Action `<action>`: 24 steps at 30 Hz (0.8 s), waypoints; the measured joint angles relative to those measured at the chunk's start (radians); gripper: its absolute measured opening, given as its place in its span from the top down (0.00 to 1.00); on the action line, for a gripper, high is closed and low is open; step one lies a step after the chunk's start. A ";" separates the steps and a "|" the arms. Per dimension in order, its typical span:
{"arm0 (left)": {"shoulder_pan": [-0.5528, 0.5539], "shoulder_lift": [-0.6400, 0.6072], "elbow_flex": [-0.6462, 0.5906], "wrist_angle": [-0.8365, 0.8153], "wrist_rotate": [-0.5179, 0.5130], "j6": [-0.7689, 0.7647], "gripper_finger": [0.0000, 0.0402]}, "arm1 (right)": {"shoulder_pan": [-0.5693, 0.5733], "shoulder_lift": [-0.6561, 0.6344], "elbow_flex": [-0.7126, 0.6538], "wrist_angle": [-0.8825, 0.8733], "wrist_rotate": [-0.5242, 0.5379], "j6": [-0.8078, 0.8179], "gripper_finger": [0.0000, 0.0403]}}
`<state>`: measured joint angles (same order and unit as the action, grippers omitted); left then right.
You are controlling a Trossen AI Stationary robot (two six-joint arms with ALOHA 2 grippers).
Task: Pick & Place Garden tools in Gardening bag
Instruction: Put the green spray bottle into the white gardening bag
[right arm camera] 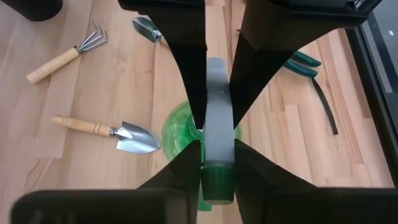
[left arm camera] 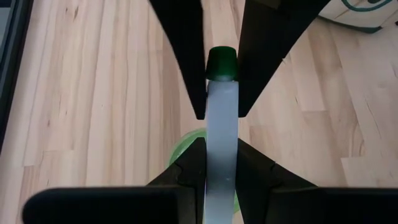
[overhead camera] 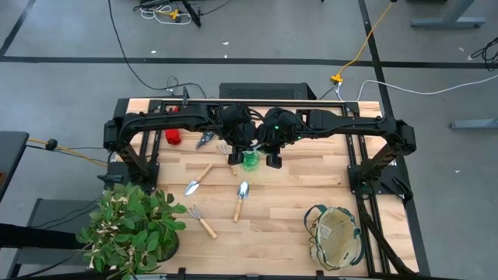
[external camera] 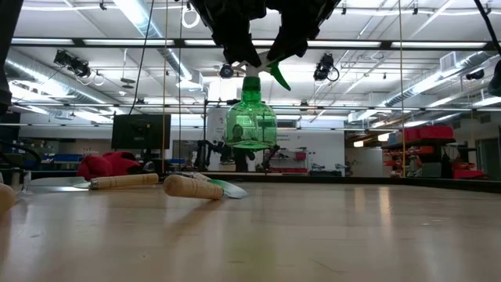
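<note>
High view shows you, going from left to right, the potted plant (overhead camera: 131,228) at the near left corner, then the red gloves (overhead camera: 173,137) at the back. Next come a hand rake (overhead camera: 201,221), two trowels (overhead camera: 198,180) (overhead camera: 241,199) lying loose on the table (overhead camera: 288,225), and the dark pruning shears (overhead camera: 205,140). At mid-table both arms meet over one item, and the gardening bag (overhead camera: 336,236) stands open at the near right, well apart from them.

That shared item is a green spray bottle (external camera: 250,119), hanging clear of the wood in the low view. I judge this to be a handover: the bottle is at mid-table and the bag on the right, so you pass it across.

Your left gripper (left arm camera: 221,134) is narrowed onto the bottle's white head, fingers pressed against both sides. Your right gripper (right arm camera: 217,134) is closing on the same white head from the opposite direction, its fingers not yet tight against it. Only the left holds it so far.
</note>
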<state>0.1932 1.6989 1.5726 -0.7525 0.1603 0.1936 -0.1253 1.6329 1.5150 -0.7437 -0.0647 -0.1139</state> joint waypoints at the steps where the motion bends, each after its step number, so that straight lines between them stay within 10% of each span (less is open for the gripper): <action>1: 0.000 0.000 0.000 0.000 0.000 0.000 0.83 | 0.000 0.000 0.000 0.000 0.000 0.000 0.83; 24: 0.000 0.000 0.000 0.003 0.002 0.000 0.73 | 0.000 0.000 -0.001 0.000 -0.003 -0.034 0.88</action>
<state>0.1932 1.6989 1.5728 -0.7499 0.1619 0.1940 -0.1253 1.6329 1.5139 -0.7437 -0.0681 -0.1478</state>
